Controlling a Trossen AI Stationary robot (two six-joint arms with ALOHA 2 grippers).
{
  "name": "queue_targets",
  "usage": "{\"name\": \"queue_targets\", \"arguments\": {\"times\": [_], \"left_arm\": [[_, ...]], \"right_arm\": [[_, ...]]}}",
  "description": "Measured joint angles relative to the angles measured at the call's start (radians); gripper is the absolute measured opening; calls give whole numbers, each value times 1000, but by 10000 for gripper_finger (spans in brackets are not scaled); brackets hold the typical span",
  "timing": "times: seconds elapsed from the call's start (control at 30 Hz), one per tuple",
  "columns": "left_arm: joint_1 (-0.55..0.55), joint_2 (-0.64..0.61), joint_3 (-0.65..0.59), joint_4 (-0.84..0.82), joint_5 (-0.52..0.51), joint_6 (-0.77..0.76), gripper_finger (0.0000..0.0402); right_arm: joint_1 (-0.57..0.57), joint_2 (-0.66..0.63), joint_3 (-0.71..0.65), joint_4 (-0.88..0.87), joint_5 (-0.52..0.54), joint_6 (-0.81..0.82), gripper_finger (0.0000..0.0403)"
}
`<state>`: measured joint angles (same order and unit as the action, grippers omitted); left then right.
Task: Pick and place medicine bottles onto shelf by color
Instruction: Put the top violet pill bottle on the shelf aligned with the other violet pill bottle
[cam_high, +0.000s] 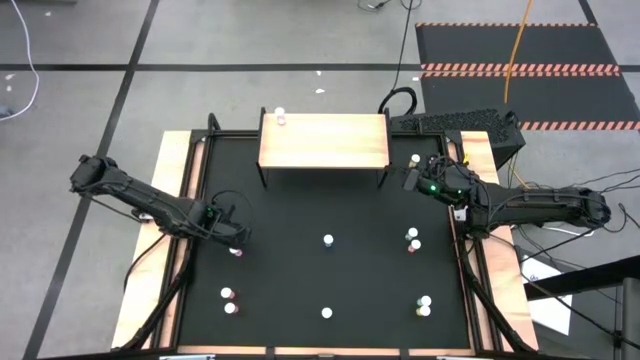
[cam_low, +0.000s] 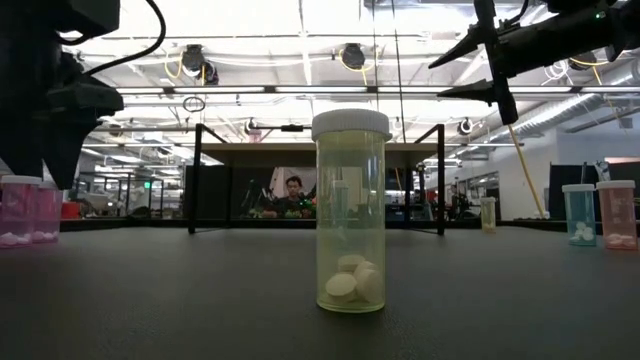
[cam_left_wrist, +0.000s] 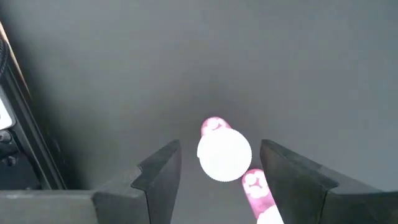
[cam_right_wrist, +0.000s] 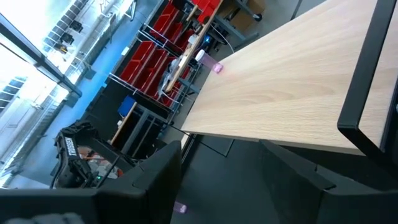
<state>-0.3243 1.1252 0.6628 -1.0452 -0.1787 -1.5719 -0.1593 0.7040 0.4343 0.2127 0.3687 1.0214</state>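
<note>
My left gripper (cam_high: 236, 243) points down, open, over the table's left side. In the left wrist view (cam_left_wrist: 221, 147) its fingers stand on either side of an upright pink medicine bottle (cam_left_wrist: 224, 154) with a white cap, with a gap on each side. A second pink bottle (cam_left_wrist: 255, 186) stands close beside one finger. In the low view the fingertips (cam_low: 55, 165) hang just above both bottles (cam_low: 28, 210). My right gripper (cam_high: 412, 178) is held level in the air by the right end of the shelf (cam_high: 323, 140), open and holding nothing. One pink bottle (cam_right_wrist: 216, 65) stands on the shelf's far left corner.
Other bottles stand on the black mat: a yellow one (cam_low: 350, 210) at the near middle, one at the centre (cam_high: 328, 240), pairs at right (cam_high: 412, 240), near right (cam_high: 425, 305) and near left (cam_high: 229, 300), and one by my right gripper (cam_high: 415, 160). A person (cam_low: 292, 195) sits beyond the table.
</note>
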Motion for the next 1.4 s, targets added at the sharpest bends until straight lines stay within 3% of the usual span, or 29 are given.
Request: {"name": "queue_targets", "arguments": {"times": [0.47, 0.87, 1.13, 1.4], "left_arm": [[-4, 0, 0, 0, -13, 7, 214], [-4, 0, 0, 1, -15, 25, 124], [-3, 0, 0, 1, -12, 25, 128], [2, -1, 43, -7, 73, 66, 128]], "right_arm": [[0, 0, 0, 0, 0, -4, 208], [0, 0, 0, 0, -3, 6, 208], [0, 0, 0, 0, -3, 7, 208], [0, 0, 0, 0, -3, 1, 208]]}}
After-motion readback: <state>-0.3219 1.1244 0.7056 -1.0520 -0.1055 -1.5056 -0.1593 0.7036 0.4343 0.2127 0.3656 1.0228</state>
